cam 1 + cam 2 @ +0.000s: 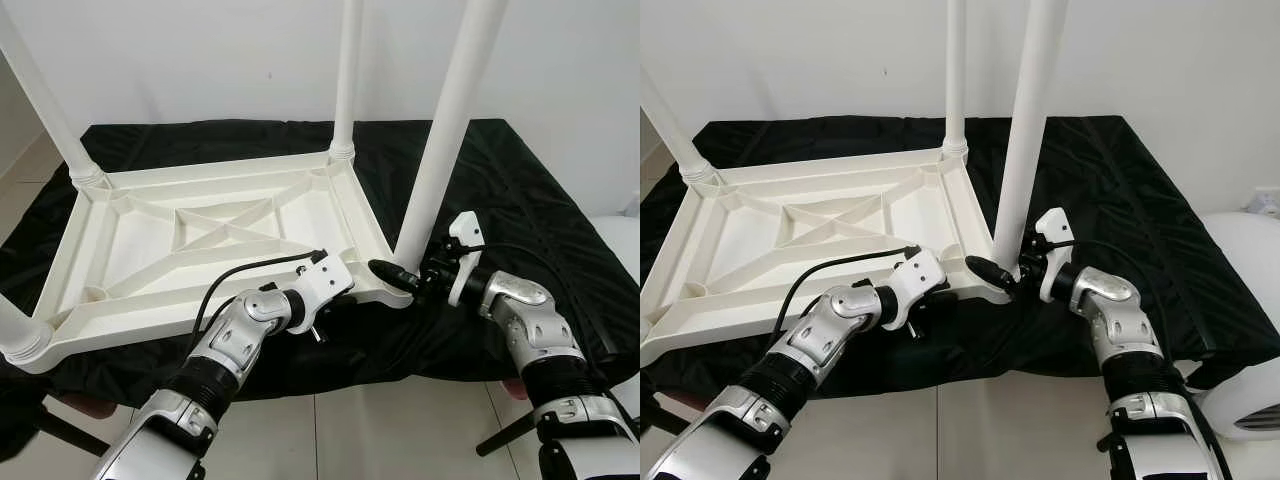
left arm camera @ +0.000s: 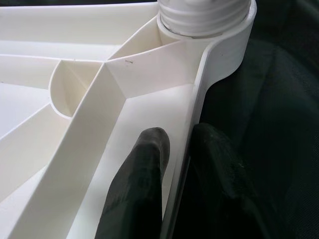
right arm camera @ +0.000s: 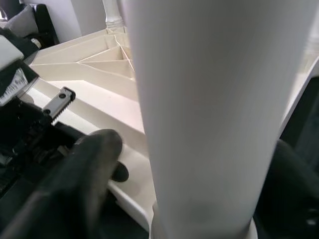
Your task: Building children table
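Two silver robot arms reach forward from the bottom of the head views toward an upturned white plastic children's tabletop (image 1: 190, 235). It lies underside up on a black cloth (image 1: 510, 190) that covers a low platform, with white legs rising from its corners.

The left gripper (image 2: 174, 164) sits at the tabletop's near edge, close to the near right corner. In the left wrist view its two black fingers (image 2: 142, 169) straddle the thin rim wall, one inside and one outside, closed on that rim. A threaded leg base sits in the corner socket just beyond them.

The right gripper (image 1: 405, 278) is at the foot of the near right leg (image 1: 450, 120), a tall white tube that leans slightly to the right. In the right wrist view the tube stands between the two dark fingers. One finger (image 3: 87, 164) lies beside it, but whether the claw is actually clamped on the tube cannot be told.

The step in hand appears to be seating this leg in its socket. To do it well, the left claw should hold the rim firmly so the top cannot slide. The right should bring the tube upright over the socket before turning, so the threads engage squarely and do not cross.
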Robot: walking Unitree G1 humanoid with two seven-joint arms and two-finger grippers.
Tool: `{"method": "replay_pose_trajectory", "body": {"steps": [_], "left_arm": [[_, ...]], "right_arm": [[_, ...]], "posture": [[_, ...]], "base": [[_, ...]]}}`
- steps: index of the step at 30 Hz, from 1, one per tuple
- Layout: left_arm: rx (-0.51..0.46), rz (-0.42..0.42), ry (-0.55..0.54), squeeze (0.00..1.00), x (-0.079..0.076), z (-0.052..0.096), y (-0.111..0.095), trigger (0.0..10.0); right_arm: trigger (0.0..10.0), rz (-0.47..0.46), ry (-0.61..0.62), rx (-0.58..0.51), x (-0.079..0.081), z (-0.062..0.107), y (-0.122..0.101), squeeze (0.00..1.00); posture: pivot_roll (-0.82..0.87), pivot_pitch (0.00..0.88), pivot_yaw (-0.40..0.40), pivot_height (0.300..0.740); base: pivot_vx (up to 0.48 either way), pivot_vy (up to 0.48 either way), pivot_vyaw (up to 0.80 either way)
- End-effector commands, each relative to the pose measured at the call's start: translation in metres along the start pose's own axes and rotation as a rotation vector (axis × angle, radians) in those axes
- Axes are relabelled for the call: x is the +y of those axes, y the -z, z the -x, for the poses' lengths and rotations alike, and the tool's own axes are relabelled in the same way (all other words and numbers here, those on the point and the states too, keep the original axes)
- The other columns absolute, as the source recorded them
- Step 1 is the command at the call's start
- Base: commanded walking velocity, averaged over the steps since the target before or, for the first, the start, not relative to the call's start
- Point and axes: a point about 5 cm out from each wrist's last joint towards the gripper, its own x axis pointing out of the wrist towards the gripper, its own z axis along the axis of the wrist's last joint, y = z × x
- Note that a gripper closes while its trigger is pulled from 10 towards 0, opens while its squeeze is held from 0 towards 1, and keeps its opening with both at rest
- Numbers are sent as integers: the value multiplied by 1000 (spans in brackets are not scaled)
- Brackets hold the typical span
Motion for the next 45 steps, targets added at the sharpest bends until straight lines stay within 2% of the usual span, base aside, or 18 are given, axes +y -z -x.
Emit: {"method": "replay_pose_trajectory", "body": {"steps": [1,2,10,20,23,24,27,31,33,36,38,41,45], "left_arm": [[24,-5,66,0,-8,-1,6,10000],[24,-6,67,0,-8,-1,6,10000],[25,-8,67,0,-8,-1,6,10000],[23,-7,65,0,-8,-1,6,10000],[23,-7,65,0,-8,-1,6,10000],[22,-6,66,0,-8,-2,6,10000],[21,-7,66,0,-8,-2,5,10000],[21,-7,66,0,-8,-2,5,10000],[22,-8,65,0,-8,-2,5,10000],[22,-8,65,0,-7,-2,5,10000],[22,-8,68,0,-8,-2,5,10000],[22,-8,68,0,-8,-2,5,10000],[24,-10,70,0,-7,-1,5,10000]], "right_arm": [[4588,1,7,-6,-4,3,-2,0],[0,-9,26,-12,-9,6,-3,0],[0,-37,14,-45,-9,9,-7,0],[0,-44,28,-94,6,-2,-4,0],[0,-44,28,-94,6,-2,-4,0],[0,-37,75,-111,14,-8,-1,0],[0,-37,136,-125,19,-14,0,0],[0,-41,184,-134,22,-18,0,0],[0,-49,256,-148,26,-24,1,0],[0,-49,278,-153,28,-25,1,0],[0,-52,347,-168,31,-29,0,0],[0,-48,371,-172,32,-30,0,0],[0,-82,477,-167,44,-39,6,0]], "posture": [[-99,83,53,740],[-101,84,54,740],[-103,84,53,740],[-106,83,49,740],[-106,83,49,740],[-108,83,48,740],[-108,82,48,740],[-108,82,48,740],[-109,81,48,740],[-109,81,49,740],[-108,82,52,740],[-108,82,52,740],[-106,81,54,740]], "base": [[0,0,0],[0,0,0],[0,0,0],[0,0,0],[0,0,0],[0,0,0],[0,0,0],[0,0,0],[0,0,0],[0,0,0],[0,0,0],[0,0,0],[0,0,0]]}}
